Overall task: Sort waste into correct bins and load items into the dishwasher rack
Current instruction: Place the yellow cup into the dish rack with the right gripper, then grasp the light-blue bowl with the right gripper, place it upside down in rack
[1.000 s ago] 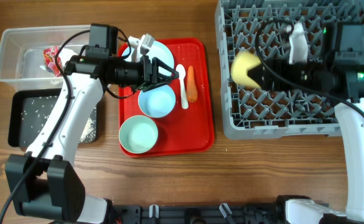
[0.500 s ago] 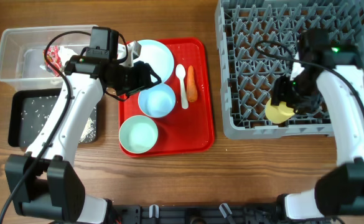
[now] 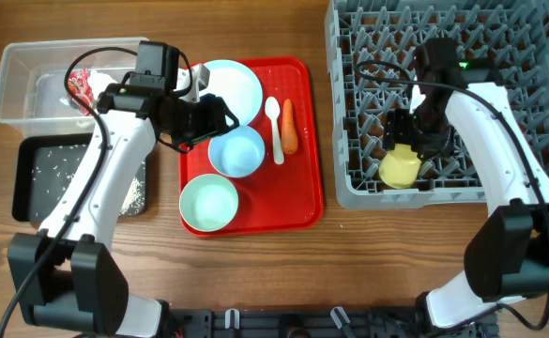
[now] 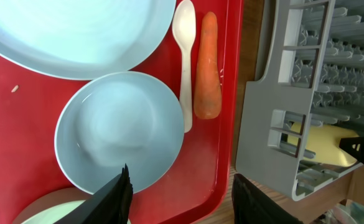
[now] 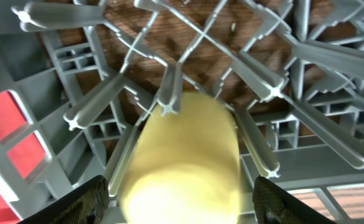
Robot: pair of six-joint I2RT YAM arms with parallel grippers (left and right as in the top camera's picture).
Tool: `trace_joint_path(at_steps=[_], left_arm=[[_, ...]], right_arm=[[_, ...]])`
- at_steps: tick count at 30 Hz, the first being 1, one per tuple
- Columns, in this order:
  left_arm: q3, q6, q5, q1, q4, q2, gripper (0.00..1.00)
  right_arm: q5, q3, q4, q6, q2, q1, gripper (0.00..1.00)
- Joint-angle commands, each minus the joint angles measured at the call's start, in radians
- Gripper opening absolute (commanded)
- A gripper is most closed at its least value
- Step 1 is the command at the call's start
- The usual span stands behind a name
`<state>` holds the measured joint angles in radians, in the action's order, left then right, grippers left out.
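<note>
left claw (image 4: 182,199): released; jaws stand wide apart with nothing between them. It hangs above the far rim of the pale blue bowl (image 3: 236,152), over the red serving tray (image 3: 302,202).
right claw (image 5: 182,202): released; one finger stands on each side of the yellow cup (image 3: 399,169), with a gap visible on both sides. It is positioned inside the dishwasher rack (image 3: 368,56), at its near edge.
yellow cup: rests among the upright pegs in the near row of the dishwasher rack, left of centre.
plate (image 3: 236,84): on the far part of the red serving tray, touching the far rim of the pale blue bowl.
pale green bowl (image 3: 209,203): on the near left part of the red serving tray, just beside the pale blue bowl.
spoon (image 3: 275,127): lies flat on the red serving tray, right of the pale blue bowl, bowl end pointing far.
carrot (image 3: 290,129): lies just right of the spoon, parallel to it.
clear tub (image 3: 16,89): far left of the desk (image 3: 255,282); contains the wrapper (image 3: 77,86).
black tray (image 3: 30,202): near side of the clear tub; holds rice grains (image 3: 133,192).
</note>
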<state>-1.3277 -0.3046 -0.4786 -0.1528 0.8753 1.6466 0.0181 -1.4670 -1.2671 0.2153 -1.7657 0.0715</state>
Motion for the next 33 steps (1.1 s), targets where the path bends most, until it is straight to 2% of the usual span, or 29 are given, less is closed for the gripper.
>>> trace_joint_path(at_steps=[1,4,8,11,12,14,16,20,21,23,26,28,30,31,33], left_arm=[[-0.011,0.005,0.009,-0.003,0.002,-0.014,0.53],[-0.011,0.005,0.009,-0.003,0.008,-0.014,0.53],[-0.011,0.005,0.009,-0.003,-0.004,-0.014,0.52],[-0.011,-0.018,0.026,0.003,-0.013,-0.014,0.51],[-0.011,-0.069,0.079,0.016,-0.014,-0.015,0.53],[-0.011,-0.122,0.132,0.064,-0.013,-0.016,0.55],[-0.011,-0.187,0.159,0.172,-0.006,-0.017,0.57],[-0.011,-0.202,0.170,0.333,0.015,-0.016,0.58],[-0.011,-0.201,0.173,0.368,0.024,-0.016,0.61],[-0.011,-0.198,0.182,0.417,0.026,-0.016,0.72],[-0.011,-0.198,0.181,0.441,0.035,-0.016,0.77],[-0.011,-0.198,0.181,0.441,0.037,-0.016,0.77],[-0.011,-0.198,0.181,0.440,0.039,-0.016,0.77],[-0.011,-0.198,0.181,0.440,0.040,-0.016,0.78],[-0.011,-0.198,0.181,0.440,0.052,-0.016,0.81]], right_arm=[[0.085,-0.008,0.016,-0.056,-0.015,0.004,0.76],[0.089,-0.034,0.008,-0.053,-0.009,0.004,0.83],[0.089,-0.240,-0.100,-0.056,0.032,0.013,0.84],[0.181,-0.350,-0.084,-0.048,0.051,0.089,0.83],[0.198,-0.342,-0.042,0.005,0.048,0.141,0.83],[0.197,-0.321,0.031,0.084,0.027,0.242,0.76],[0.198,-0.296,0.128,0.167,-0.026,0.364,0.63],[0.193,-0.274,0.249,0.261,-0.173,0.508,0.56],[0.194,-0.274,0.261,0.288,-0.229,0.528,0.54],[0.230,-0.274,0.292,0.314,-0.333,0.560,0.44],[0.239,-0.274,0.293,0.338,-0.424,0.577,0.38],[0.239,-0.274,0.296,0.339,-0.439,0.577,0.34],[0.238,-0.274,0.310,0.337,-0.464,0.577,0.25],[0.238,-0.274,0.309,0.334,-0.469,0.577,0.04],[0.227,-0.274,0.309,0.334,-0.467,0.577,0.04]])
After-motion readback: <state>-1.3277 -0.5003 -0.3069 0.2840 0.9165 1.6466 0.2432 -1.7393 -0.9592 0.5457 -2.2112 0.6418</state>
